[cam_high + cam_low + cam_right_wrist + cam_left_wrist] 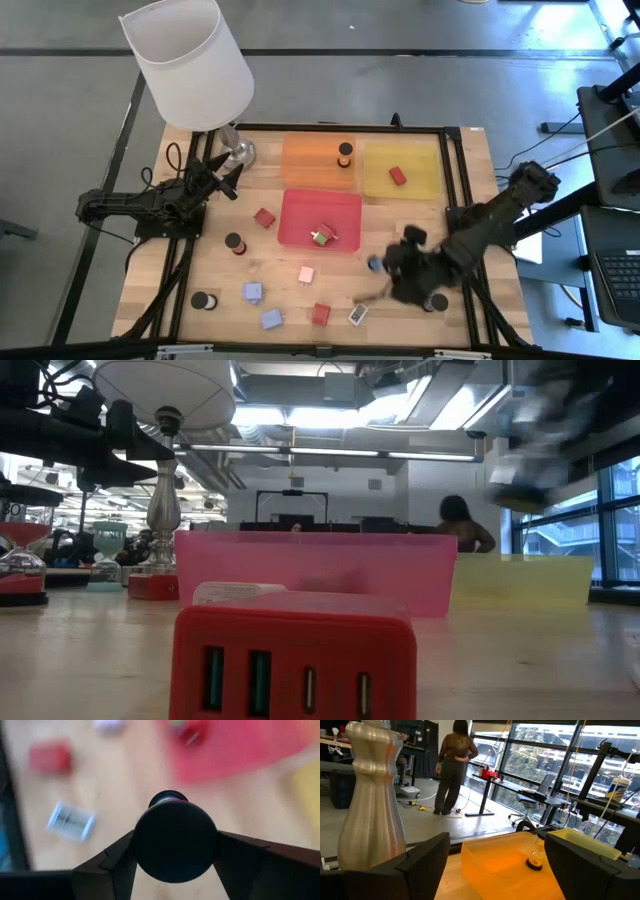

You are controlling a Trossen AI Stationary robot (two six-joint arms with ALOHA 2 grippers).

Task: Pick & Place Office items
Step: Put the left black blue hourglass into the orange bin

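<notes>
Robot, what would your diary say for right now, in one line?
right pincer: shut on black cylinder, above table | left pincer: open, waiting beside lamp

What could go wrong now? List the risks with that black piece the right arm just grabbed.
1. The right gripper pinches the round black cylinder by its curved sides; it could slip or twist out mid-carry.
2. The arm shows blurred over the table's near right part, so it is moving fast; a swing could jolt the piece loose.
3. A white rectangle and red block lie nearby; a low pass might knock them.
</notes>
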